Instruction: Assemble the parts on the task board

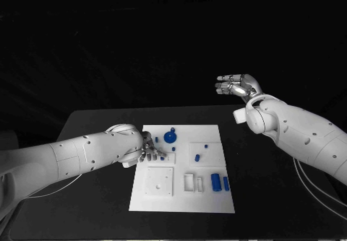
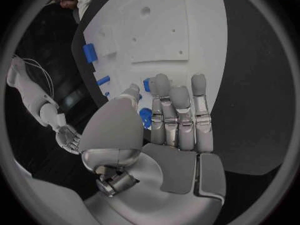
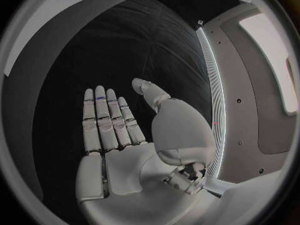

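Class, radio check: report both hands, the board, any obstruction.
Left hand open, fingers over white task board. Right hand open, raised beyond table. Small blue parts on board. Nothing blocking.

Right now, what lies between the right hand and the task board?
Bare black table, seen in the head view. The right hand is raised beyond the table's far edge, holding nothing, well clear of the task board.

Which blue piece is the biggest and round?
The round blue part near the board's far edge, just past the left hand. It is a wide disc; the other blue pieces are small pegs, a slim bar and a thick cylinder.
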### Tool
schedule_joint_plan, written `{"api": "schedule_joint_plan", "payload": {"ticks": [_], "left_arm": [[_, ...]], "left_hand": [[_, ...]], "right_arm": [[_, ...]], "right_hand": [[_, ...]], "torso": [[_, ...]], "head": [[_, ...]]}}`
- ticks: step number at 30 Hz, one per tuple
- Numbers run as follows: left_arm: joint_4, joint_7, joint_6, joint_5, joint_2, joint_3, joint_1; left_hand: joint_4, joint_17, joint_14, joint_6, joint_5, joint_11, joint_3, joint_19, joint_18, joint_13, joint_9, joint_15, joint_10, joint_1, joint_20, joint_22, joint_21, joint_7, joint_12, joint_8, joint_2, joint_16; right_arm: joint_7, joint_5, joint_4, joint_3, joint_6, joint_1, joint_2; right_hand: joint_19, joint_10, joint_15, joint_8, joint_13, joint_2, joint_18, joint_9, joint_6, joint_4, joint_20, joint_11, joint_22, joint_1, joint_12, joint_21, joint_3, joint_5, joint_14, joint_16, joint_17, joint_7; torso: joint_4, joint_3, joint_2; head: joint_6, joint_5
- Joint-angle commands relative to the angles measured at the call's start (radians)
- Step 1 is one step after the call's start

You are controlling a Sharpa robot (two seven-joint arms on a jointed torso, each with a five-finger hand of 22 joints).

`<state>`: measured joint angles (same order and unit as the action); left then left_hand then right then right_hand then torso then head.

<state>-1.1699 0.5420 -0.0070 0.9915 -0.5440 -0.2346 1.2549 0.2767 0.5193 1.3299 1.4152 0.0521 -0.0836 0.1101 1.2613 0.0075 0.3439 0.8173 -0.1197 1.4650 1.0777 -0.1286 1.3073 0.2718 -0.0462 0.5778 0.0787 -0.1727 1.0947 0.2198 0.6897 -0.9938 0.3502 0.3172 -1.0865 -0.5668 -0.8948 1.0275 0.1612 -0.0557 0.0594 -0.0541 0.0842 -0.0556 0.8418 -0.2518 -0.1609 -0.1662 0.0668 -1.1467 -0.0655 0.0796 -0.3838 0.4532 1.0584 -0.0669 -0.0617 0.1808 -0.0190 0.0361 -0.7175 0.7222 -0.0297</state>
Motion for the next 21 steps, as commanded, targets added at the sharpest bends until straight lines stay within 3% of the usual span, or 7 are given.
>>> {"api": "schedule_joint_plan", "payload": {"ticks": [1, 7, 11, 13, 15, 18, 21], "left_arm": [[-0.008, -0.003, 0.019, -0.068, -0.010, 0.010, 0.013], [0.004, -0.004, 0.038, -0.139, -0.035, 0.035, 0.055], [0.023, -0.013, 0.051, -0.164, -0.048, 0.042, 0.106], [0.039, -0.016, 0.057, -0.170, -0.048, 0.044, 0.129], [0.061, -0.019, 0.067, -0.174, -0.042, 0.045, 0.145], [0.104, -0.023, 0.089, -0.180, -0.022, 0.045, 0.160], [0.148, -0.027, 0.114, -0.183, 0.004, 0.045, 0.167]], "left_hand": [[0.004, -0.002, -0.012, -0.026, -0.002, 0.006, 0.003, -0.008, -0.008, 0.001, 0.059, 0.002, 0.047, -0.001, 0.002, 0.014, -0.007, 0.001, -0.012, 0.012, -0.005, -0.001], [-0.018, -0.022, -0.049, -0.196, -0.001, 0.025, 0.006, -0.027, -0.008, 0.003, -0.025, 0.014, 0.021, -0.006, 0.010, 0.011, -0.026, 0.048, -0.058, -0.016, 0.020, -0.006], [-0.076, -0.050, -0.055, -0.317, 0.000, 0.040, 0.008, -0.021, -0.008, 0.032, -0.220, 0.022, 0.020, -0.010, 0.014, 0.012, -0.038, 0.086, -0.064, -0.013, 0.053, 0.017], [-0.134, -0.067, -0.057, -0.327, 0.012, 0.042, -0.008, -0.015, -0.007, 0.045, -0.478, 0.028, 0.021, -0.003, 0.017, 0.012, -0.047, 0.102, -0.068, -0.003, 0.078, 0.028], [-0.152, -0.080, -0.059, -0.333, 0.031, 0.046, -0.015, -0.011, -0.006, 0.053, -0.578, 0.028, 0.021, -0.009, 0.018, 0.014, -0.054, 0.106, -0.072, 0.015, 0.100, 0.034], [-0.166, -0.087, -0.061, -0.330, 0.059, 0.046, -0.023, -0.010, -0.007, 0.057, -0.615, 0.028, 0.020, -0.009, 0.018, 0.015, -0.058, 0.105, -0.073, 0.035, 0.112, 0.039], [-0.184, -0.090, -0.066, -0.322, 0.173, 0.046, -0.031, -0.013, -0.007, 0.059, -0.620, 0.028, 0.013, -0.004, 0.019, 0.016, -0.061, 0.102, -0.074, 0.051, 0.116, 0.040]], "right_arm": [[0.006, 0.008, 0.002, 0.000, -0.015, 0.000, -0.003], [0.006, 0.008, 0.006, 0.000, -0.015, 0.000, -0.008], [0.006, 0.008, 0.007, 0.000, -0.015, 0.000, -0.010], [0.006, 0.007, 0.007, 0.000, -0.015, 0.000, -0.011], [0.006, 0.007, 0.007, 0.000, -0.015, 0.000, -0.012], [0.005, 0.007, 0.007, 0.000, -0.014, 0.000, -0.012], [0.006, 0.007, 0.007, 0.000, -0.015, 0.000, -0.011]], "right_hand": [[0.006, -0.008, -0.002, 0.001, -0.001, -0.005, -0.005, 0.000, -0.006, 0.000, 0.001, 0.001, 0.000, -0.001, 0.003, 0.000, 0.007, 0.006, -0.007, 0.003, 0.001, -0.001], [0.006, -0.008, -0.002, 0.001, -0.001, -0.004, -0.005, 0.000, -0.006, -0.001, 0.001, 0.001, 0.000, -0.001, 0.003, 0.000, 0.008, 0.008, -0.007, 0.003, 0.001, -0.001], [0.006, -0.008, -0.002, 0.001, -0.001, -0.004, -0.005, 0.000, -0.006, -0.001, 0.001, 0.001, 0.000, -0.001, 0.003, 0.000, 0.008, 0.008, -0.007, 0.003, 0.001, -0.001], [0.005, -0.008, -0.002, 0.001, -0.001, -0.003, -0.005, 0.001, -0.006, -0.002, 0.001, 0.002, 0.000, -0.001, 0.003, 0.000, 0.009, 0.009, -0.006, 0.003, 0.001, -0.001], [0.005, -0.008, -0.002, 0.001, -0.001, -0.003, -0.005, 0.001, -0.006, -0.002, 0.001, 0.002, 0.000, -0.001, 0.003, 0.000, 0.009, 0.009, -0.006, 0.003, 0.001, -0.001], [0.005, -0.008, -0.002, 0.001, -0.001, -0.003, -0.005, 0.001, -0.006, -0.002, 0.001, 0.002, 0.000, -0.001, 0.003, 0.000, 0.009, 0.009, -0.006, 0.003, 0.001, -0.001], [0.005, -0.008, -0.002, 0.001, -0.001, -0.003, -0.005, 0.001, -0.006, -0.002, 0.001, 0.002, 0.000, -0.001, 0.003, 0.000, 0.009, 0.009, -0.006, 0.003, 0.001, -0.001]], "torso": [[-0.0003, 0.0003, -0.001], [-0.0005, 0.0007, -0.001], [0.0003, 0.0022, 0.001], [0.0010, 0.0022, 0.001], [0.0006, 0.0007, 0.001], [-0.0011, 0.0005, -0.001], [-0.0046, -0.0004, -0.004]], "head": [[-0.004, 0.001], [-0.014, -0.002], [-0.021, -0.006], [-0.025, -0.006], [-0.029, -0.009], [-0.033, -0.012], [-0.035, -0.017]]}}
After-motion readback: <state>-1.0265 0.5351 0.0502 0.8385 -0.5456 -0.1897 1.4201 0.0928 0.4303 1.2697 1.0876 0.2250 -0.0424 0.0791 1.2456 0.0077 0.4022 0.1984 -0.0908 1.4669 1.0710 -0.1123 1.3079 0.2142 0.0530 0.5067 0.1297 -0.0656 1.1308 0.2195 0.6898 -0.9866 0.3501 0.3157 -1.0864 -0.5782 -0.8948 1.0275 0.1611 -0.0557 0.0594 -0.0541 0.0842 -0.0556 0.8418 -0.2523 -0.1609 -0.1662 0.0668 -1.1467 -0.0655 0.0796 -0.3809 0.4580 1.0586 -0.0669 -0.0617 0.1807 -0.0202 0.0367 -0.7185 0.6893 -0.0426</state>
